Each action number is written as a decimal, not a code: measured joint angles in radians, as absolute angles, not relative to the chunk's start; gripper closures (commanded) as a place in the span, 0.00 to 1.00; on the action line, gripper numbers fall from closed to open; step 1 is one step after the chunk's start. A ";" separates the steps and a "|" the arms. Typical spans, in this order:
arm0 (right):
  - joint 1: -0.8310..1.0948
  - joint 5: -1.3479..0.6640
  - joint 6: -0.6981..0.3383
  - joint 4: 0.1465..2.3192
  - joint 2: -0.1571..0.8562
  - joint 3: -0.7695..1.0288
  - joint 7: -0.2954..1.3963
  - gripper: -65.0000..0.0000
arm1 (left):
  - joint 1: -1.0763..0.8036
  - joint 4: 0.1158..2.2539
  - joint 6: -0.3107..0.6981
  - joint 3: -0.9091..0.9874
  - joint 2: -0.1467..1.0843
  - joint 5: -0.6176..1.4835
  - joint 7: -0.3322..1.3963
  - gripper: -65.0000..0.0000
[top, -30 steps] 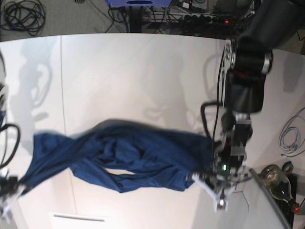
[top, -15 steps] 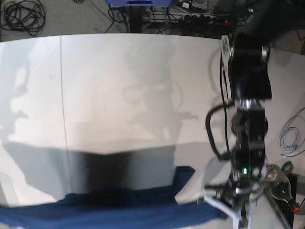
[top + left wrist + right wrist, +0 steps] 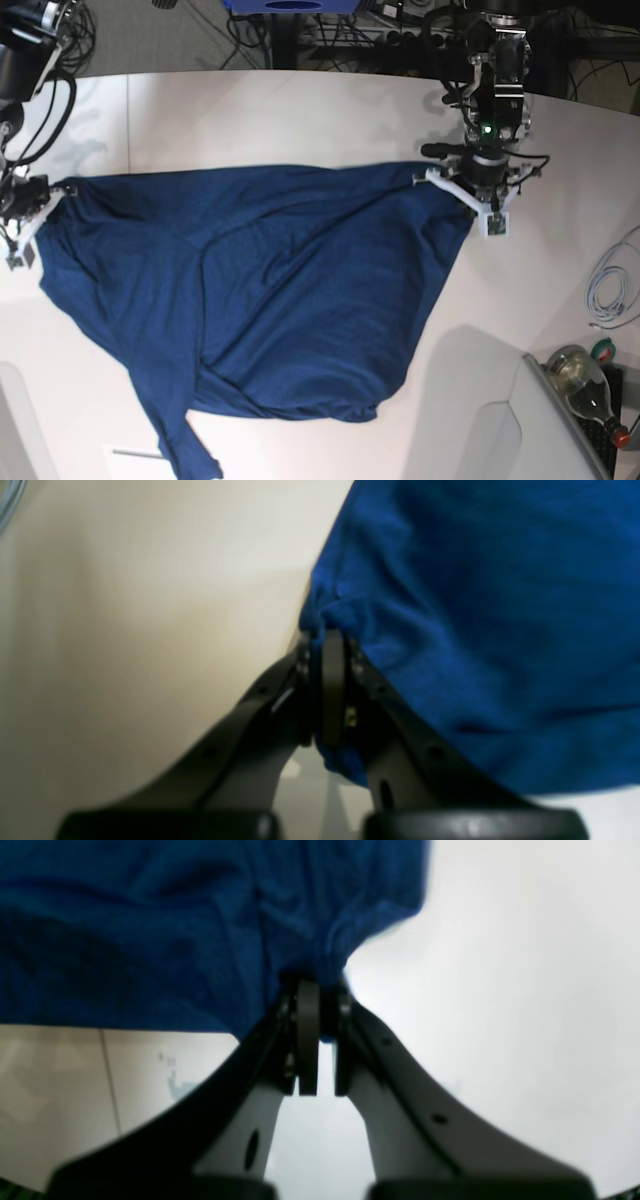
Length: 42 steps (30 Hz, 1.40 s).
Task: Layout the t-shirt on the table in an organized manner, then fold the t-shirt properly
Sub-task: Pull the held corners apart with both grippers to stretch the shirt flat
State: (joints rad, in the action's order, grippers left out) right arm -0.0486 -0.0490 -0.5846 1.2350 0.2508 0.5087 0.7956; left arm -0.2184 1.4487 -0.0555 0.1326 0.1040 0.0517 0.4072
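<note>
The navy t-shirt point(image 3: 260, 290) lies spread wide across the white table point(image 3: 300, 110), stretched between both arms, with a sleeve trailing at the bottom left. My left gripper point(image 3: 462, 190), at the base view's right, is shut on the shirt's right corner; the left wrist view shows its black fingers point(image 3: 327, 690) pinching blue cloth point(image 3: 475, 630). My right gripper point(image 3: 40, 200), at the base view's left edge, is shut on the opposite corner; in the right wrist view its fingers point(image 3: 310, 1040) clamp bunched fabric point(image 3: 175, 940).
A thin seam point(image 3: 128, 120) crosses the tabletop at the left. A coiled white cable point(image 3: 612, 285) and a glass bottle point(image 3: 585, 380) sit at the right edge. Cables and a power strip point(image 3: 400, 35) lie on the floor beyond the far edge.
Both arms have swung from the near edge to the far side, carrying the shirt. It went from a twisted band near the front to a wide spread sheet on the table.
</note>
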 measured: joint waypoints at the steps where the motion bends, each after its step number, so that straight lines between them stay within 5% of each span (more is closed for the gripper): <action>1: -0.035 -0.048 -0.584 1.235 0.251 0.509 0.781 1.00 | -0.231 1.446 -0.056 0.135 0.109 0.052 0.404 1.00; 41: 0.056 -0.051 -0.584 1.196 0.279 0.627 0.736 1.00 | -0.289 1.377 -0.051 0.360 0.069 0.053 0.397 1.00; 42: 0.063 -0.053 -0.584 1.196 0.279 0.629 0.736 1.00 | -0.298 1.382 -0.052 0.364 0.063 0.053 0.391 0.94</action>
